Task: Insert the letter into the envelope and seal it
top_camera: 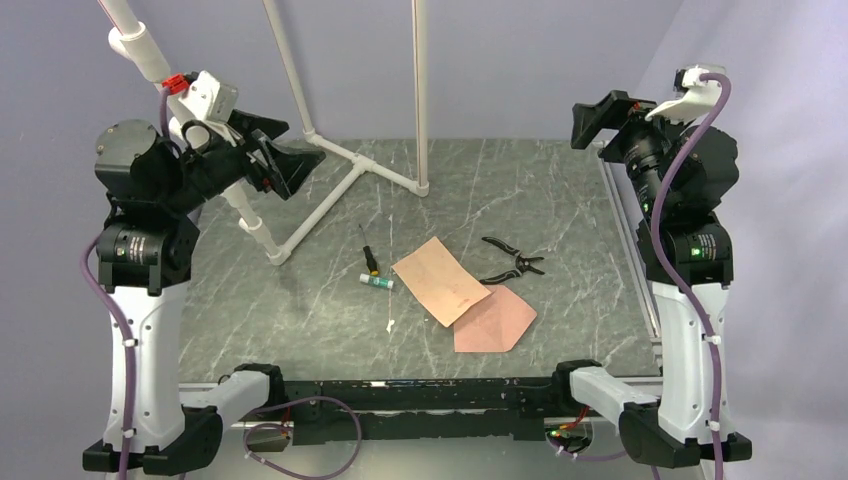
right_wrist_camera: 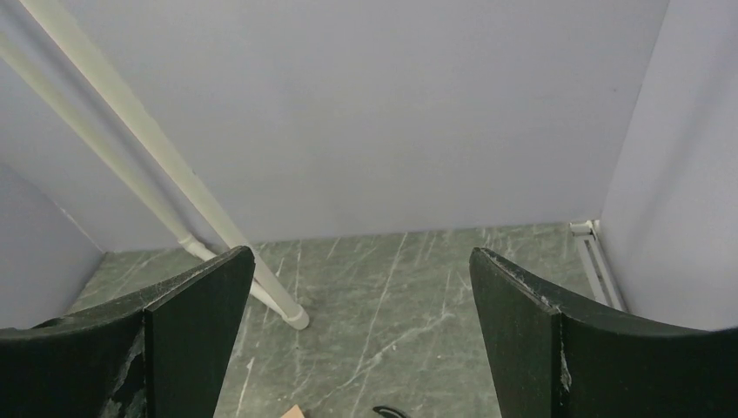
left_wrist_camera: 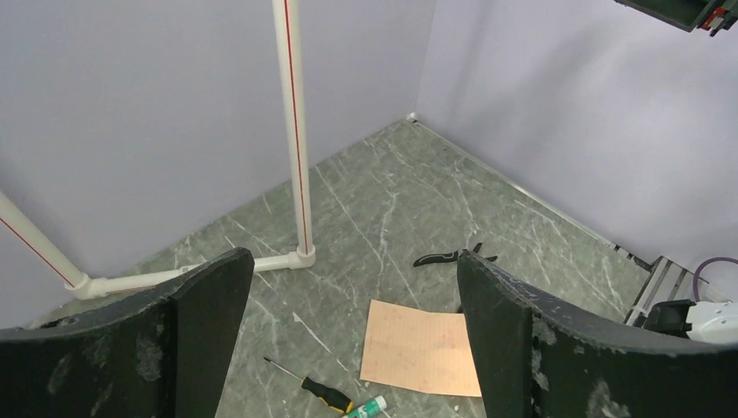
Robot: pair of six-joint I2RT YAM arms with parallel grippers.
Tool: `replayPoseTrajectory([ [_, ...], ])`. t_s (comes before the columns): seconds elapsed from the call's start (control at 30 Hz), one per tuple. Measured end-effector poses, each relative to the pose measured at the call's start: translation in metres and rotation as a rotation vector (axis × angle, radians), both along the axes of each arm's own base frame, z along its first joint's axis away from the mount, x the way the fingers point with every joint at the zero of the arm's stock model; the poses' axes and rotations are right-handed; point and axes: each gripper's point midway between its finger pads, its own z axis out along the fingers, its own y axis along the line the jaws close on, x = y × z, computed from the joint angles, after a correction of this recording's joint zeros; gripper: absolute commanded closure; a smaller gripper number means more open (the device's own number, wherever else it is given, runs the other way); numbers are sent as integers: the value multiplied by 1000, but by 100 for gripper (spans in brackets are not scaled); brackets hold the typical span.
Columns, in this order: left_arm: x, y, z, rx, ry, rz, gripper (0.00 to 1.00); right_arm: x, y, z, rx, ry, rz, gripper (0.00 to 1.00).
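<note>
**Both arms raised, paper lying untouched on the table**

The left gripper (left_wrist_camera: pixel 352 261) hangs high over the left side of the table (top_camera: pixel 560 200). Its jaws stand wide apart, with nothing between them. The right gripper (right_wrist_camera: pixel 361 254) is raised over the far right corner, also spread wide and holding nothing. Both are well clear of the papers.

The letter (top_camera: pixel 440 280) lies flat near the middle of the table, turned at an angle to the table's edges. Its near right part rests on top of the envelope (top_camera: pixel 497 322), which lies flat just nearer and to the right, partly covered by the sheet. The envelope's exposed part narrows to a blunt point on its right side. The letter is outside the envelope.

A pair of black-handled pliers (top_camera: pixel 515 262) lies just beyond the envelope, beside the letter's right edge. To the left of the letter lie a small screwdriver (top_camera: pixel 368 258) with a yellow and black handle and, just nearer, a white glue stick (top_camera: pixel 378 282) with a green end. A white pipe frame (top_camera: pixel 340 185) stands at the far left of the table.
</note>
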Motion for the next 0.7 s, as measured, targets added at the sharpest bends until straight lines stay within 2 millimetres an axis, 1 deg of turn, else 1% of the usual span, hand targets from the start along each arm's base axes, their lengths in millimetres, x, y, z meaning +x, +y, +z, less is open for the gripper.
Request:
replayPoseTrajectory([
  [0.1, 6, -3, -5, 8, 11, -4, 7, -1, 0, -4, -1, 10, 2, 0],
  [0.17, 10, -5, -10, 12, 24, -7, 7, -2, 2, -13, -2, 24, 10, 0],
  [0.3, 20, -12, -27, 23, 70, -30, 7, -6, 8, -45, 7, 77, 48, 0],
  [0.33, 23, -16, -35, 26, 91, -45, 7, -6, 10, -55, 15, 99, 56, 0],
  [0.4, 27, -22, -46, 27, 121, -73, 8, -4, 13, -67, 29, 130, 66, 3],
  [0.47, 32, -34, -62, 6, 164, -123, 10, 1, 18, -81, 53, 173, 89, 8],
  [0.53, 36, -53, -83, -12, 230, -187, 12, 8, 28, -101, 88, 232, 130, 12],
  [0.57, 37, -64, -92, -11, 259, -219, 8, 11, 33, -113, 106, 265, 151, 14],
  [0.63, 39, -94, -116, 0, 338, -290, 7, 14, 48, -150, 161, 364, 214, 16],
  [0.67, 39, -110, -130, 12, 374, -325, 7, 14, 55, -171, 194, 421, 244, 16],
  [0.7, 38, -122, -143, 24, 406, -350, 7, 13, 61, -193, 227, 481, 267, 17],
])
